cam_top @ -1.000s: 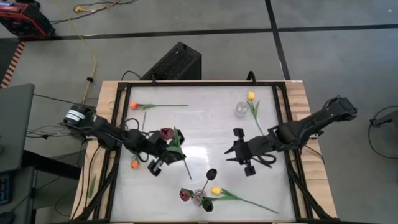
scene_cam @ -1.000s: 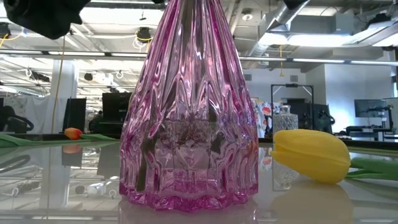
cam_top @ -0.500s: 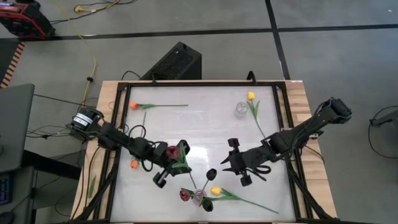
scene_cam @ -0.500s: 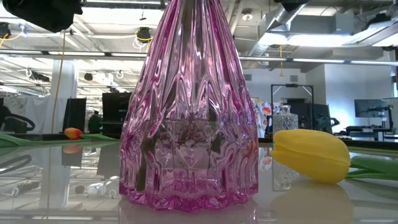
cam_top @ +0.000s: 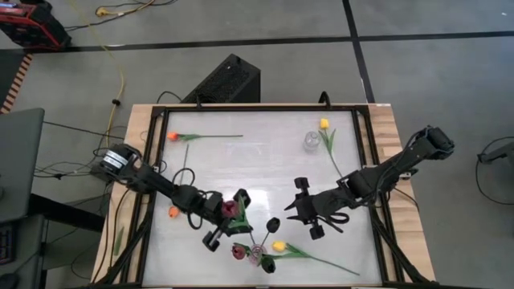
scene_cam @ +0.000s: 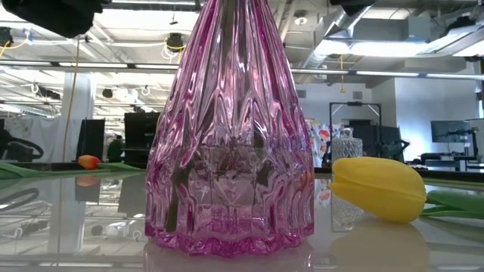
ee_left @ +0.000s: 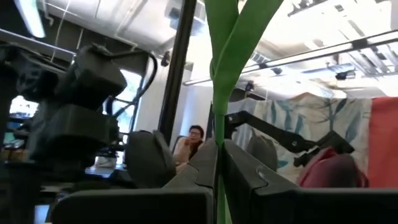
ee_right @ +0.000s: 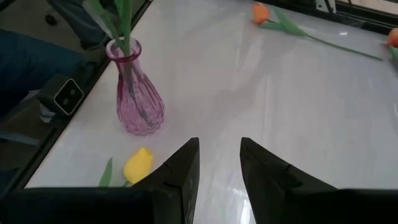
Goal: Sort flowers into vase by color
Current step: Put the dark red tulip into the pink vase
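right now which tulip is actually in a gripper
The dark red tulip, clamped by its stem in the left gripper just above the pink vase; the others lie loose or stand in the vase.

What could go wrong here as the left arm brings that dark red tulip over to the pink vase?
1. The left gripper holds the red tulip by its stem, close to the pink vase. The vase already holds several stems, so a new one might snag on them or miss the narrow neck.
2. A nudge could tip the vase; it stands near the table's front edge.
3. The yellow tulip lies right beside the vase and could be knocked away.
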